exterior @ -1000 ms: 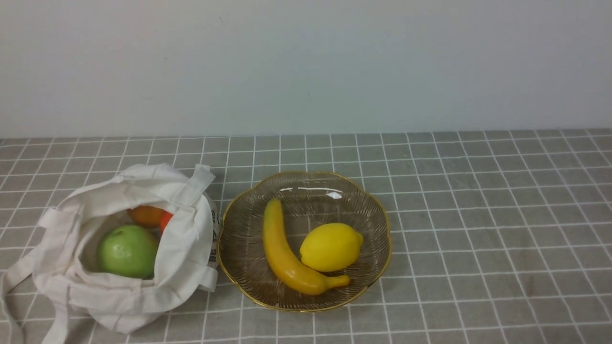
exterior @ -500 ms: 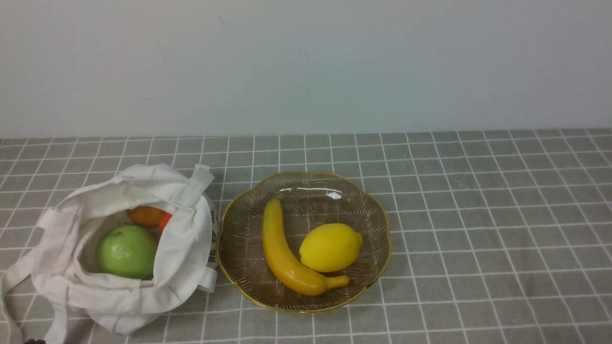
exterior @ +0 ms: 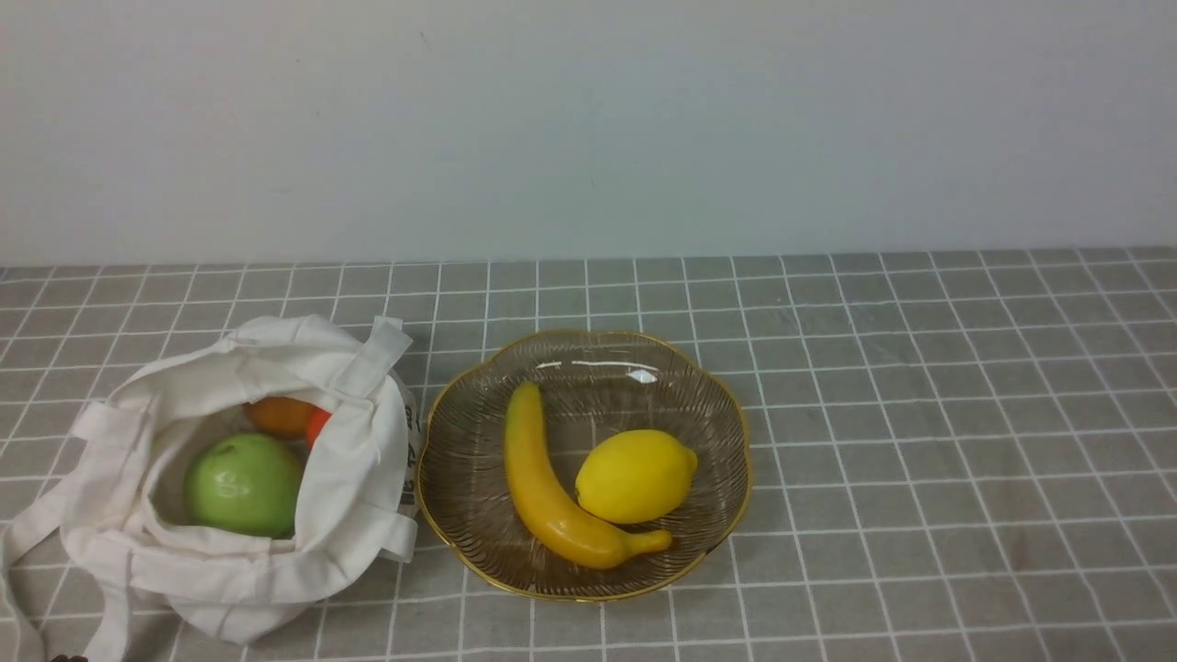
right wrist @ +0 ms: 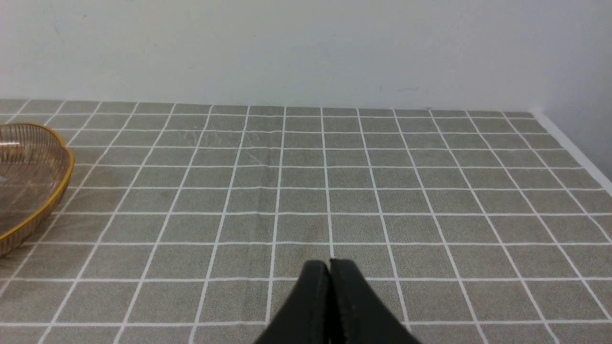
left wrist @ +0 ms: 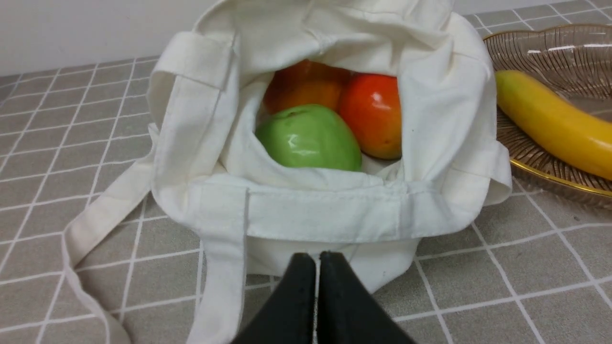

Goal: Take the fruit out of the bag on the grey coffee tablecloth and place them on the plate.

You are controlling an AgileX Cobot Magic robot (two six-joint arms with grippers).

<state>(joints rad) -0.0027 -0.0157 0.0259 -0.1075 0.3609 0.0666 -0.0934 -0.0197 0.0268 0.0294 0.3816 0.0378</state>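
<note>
The off-white bag (exterior: 349, 478) lies open on the grey checked tablecloth (exterior: 919, 414) at the left. Inside it are the green apple (exterior: 244, 485) and an orange fruit (exterior: 280, 415); the left wrist view shows the apple (left wrist: 308, 138), an orange fruit (left wrist: 301, 93) and an orange-red fruit (left wrist: 373, 114). The plate (exterior: 460, 441) to the bag's right holds the banana (exterior: 547, 492) and the lemon (exterior: 634, 475). My left gripper (left wrist: 317, 260) is shut and empty, just in front of the bag (left wrist: 334, 215). My right gripper (right wrist: 330, 265) is shut and empty over bare cloth, right of the plate (right wrist: 48, 200).
A pale wall runs along the back of the table. The bag's strap handles (left wrist: 95, 224) trail onto the cloth toward the front left. The cloth's right edge (right wrist: 573, 148) shows in the right wrist view.
A small dark part of the left arm has come into view at the front view's bottom left corner. The bag, fruit and plate have not moved.
</note>
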